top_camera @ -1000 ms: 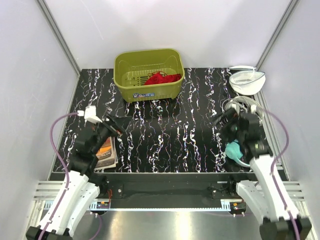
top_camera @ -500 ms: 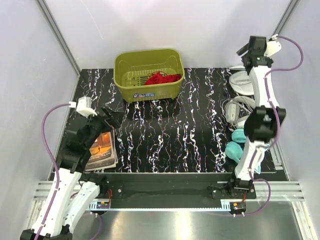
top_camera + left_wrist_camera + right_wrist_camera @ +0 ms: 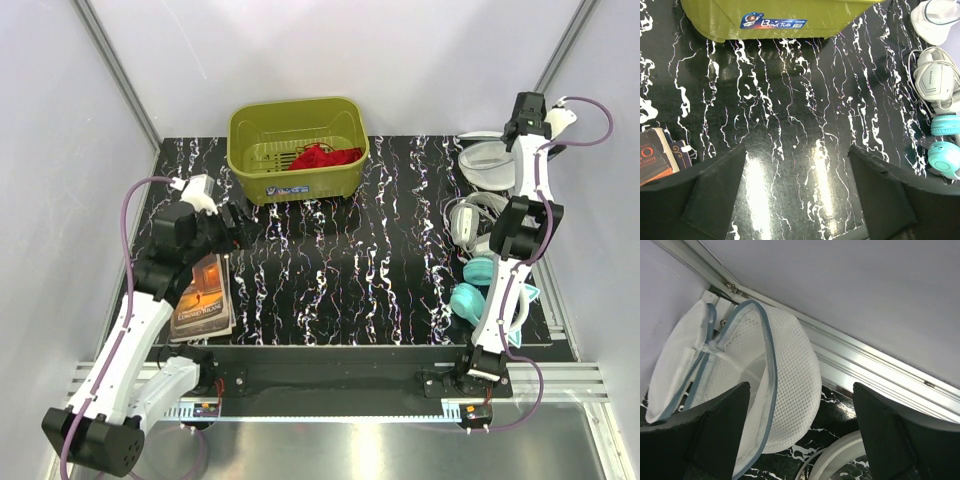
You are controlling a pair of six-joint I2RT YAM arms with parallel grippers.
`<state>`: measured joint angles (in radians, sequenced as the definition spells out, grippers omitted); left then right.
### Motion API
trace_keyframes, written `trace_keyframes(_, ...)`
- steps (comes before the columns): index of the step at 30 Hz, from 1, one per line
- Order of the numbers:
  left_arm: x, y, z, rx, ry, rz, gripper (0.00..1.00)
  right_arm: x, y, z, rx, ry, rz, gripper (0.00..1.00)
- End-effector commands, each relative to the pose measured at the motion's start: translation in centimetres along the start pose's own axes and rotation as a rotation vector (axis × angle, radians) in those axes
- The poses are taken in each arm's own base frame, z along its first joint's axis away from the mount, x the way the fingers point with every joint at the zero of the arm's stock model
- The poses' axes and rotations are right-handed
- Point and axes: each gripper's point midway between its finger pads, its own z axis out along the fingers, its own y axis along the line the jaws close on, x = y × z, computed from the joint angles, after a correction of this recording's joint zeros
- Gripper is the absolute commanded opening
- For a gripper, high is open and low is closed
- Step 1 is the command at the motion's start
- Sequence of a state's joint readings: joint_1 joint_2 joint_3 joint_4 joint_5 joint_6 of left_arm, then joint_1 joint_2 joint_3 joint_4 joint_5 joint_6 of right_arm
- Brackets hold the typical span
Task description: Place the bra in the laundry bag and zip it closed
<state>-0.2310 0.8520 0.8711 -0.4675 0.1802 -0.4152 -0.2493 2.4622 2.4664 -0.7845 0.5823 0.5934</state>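
Note:
The red bra (image 3: 325, 157) lies inside the olive-green basket (image 3: 250, 150) at the back of the table. The white mesh laundry bag (image 3: 490, 163) lies at the back right corner, its grey-blue zipper rim gaping open in the right wrist view (image 3: 740, 385). My right gripper (image 3: 524, 110) is raised over the bag, open and empty (image 3: 800, 440). My left gripper (image 3: 240, 228) is open and empty over the bare table (image 3: 797, 200), in front of the basket's left end (image 3: 780, 20). The bra is hidden in both wrist views.
A stack of books (image 3: 205, 300) lies at the left front under my left arm. White headphones (image 3: 475, 215) and teal headphones (image 3: 475, 290) lie along the right side, beside my right arm. Metal rails and walls close in the back right corner.
My right arm has swung back from beside the teal headphones to above the laundry bag at the back right. My left gripper has barely moved.

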Motion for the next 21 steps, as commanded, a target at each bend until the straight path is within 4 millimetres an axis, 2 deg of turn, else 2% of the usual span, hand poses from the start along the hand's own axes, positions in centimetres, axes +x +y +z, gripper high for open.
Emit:
trace_keyframes(1,-2.8,-1.7,-0.2,0.061,-0.047,0.06,0.8,1.4,0.6,1.4,-0.025,0.018,-0.049,0.86)
trace_keyframes(3,-3.0,-1.8,0.0,0.066,-0.042,0.058,0.77,2.1,0.9,2.2,-0.05,0.036,-0.057,0.78)
trace_keyframes(4,-2.8,-1.9,0.1,0.069,-0.034,0.059,0.73,2.4,1.8,2.3,-0.098,0.052,-0.046,0.7)
trace_keyframes(7,-3.1,-2.2,0.1,0.074,-0.027,0.051,0.72,2.8,2.9,3.2,-0.173,0.078,-0.034,0.54)
trace_keyframes(10,-2.9,-2.6,0.0,0.088,-0.013,0.024,0.86,3.6,3.7,3.8,-0.221,0.098,-0.041,0.54)
trace_keyframes(11,-3.0,-2.8,-0.1,0.094,-0.015,0.01,0.88,4.1,3.9,4.1,-0.226,0.107,-0.039,0.48)
trace_keyframes(12,-3.0,-3.0,-0.3,0.101,-0.013,0.003,0.89,4.1,4.0,4.2,-0.233,0.109,-0.038,0.39)
trace_keyframes(14,-3.3,-3.6,-0.7,0.12,-0.016,-0.012,0.92,3.9,4.5,3.7,-0.265,0.119,-0.042,0.08)
trace_keyframes(15,-3.1,-3.6,-0.8,0.12,-0.008,-0.014,0.96,3.9,4.7,3.3,-0.28,0.125,-0.049,0.02)
trace_keyframes(16,-3.0,-3.8,-1.0,0.129,-0.001,-0.021,0.97,2.9,4.9,2.1,-0.309,0.123,-0.049,0.0)
trace_keyframes(18,-2.9,-4.0,-1.3,0.142,0.001,-0.029,0.98,2.4,4.9,0.3,-0.329,0.146,-0.034,0.0)
trace_keyframes(19,-2.9,-4.3,-1.5,0.154,0.001,-0.034,0.99,0.8,5.0,-2.2,-0.363,0.145,-0.018,0.0)
trace_keyframes(20,-2.9,-4.5,-1.7,0.161,-0.001,-0.055,0.99,0.3,5.2,-3.7,-0.388,0.16,0.0,0.0)
trace_keyframes(21,-3.0,-4.7,-1.8,0.165,-0.004,-0.064,0.98,1.2,5.1,-5.3,-0.4,0.213,0.0,0.0)
